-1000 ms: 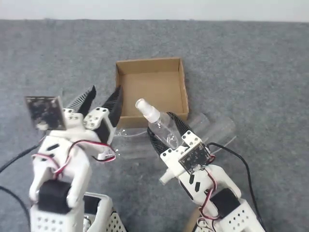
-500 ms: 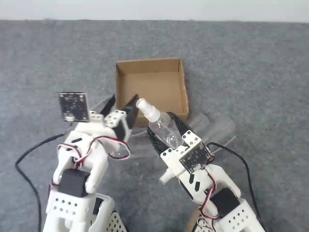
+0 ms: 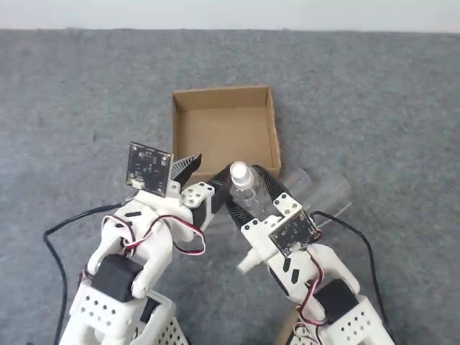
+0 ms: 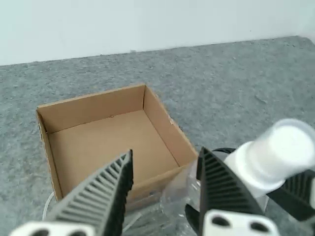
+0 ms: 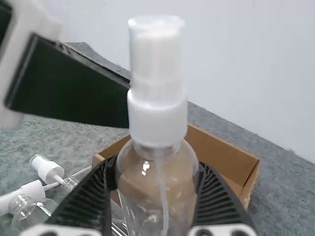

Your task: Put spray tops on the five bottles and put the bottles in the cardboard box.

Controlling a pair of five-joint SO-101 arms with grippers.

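White arms [image 3: 133, 248], black ribbed fingers [image 4: 106, 191], dark camera boards [image 3: 149, 169]

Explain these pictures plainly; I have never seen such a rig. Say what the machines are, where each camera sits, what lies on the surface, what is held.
These are two small white robot arms side by side on a grey carpeted surface. One picture looks down from a fixed camera above. The other two come from a camera on each arm's wrist, looking along its end effector. The right end effector is shut on a clear bottle with a white spray top, holding it upright. The left end effector hangs open beside that top. Behind them stands a cardboard box with no bottle in it. More clear bottles lie by the box, with white spray tops among them.
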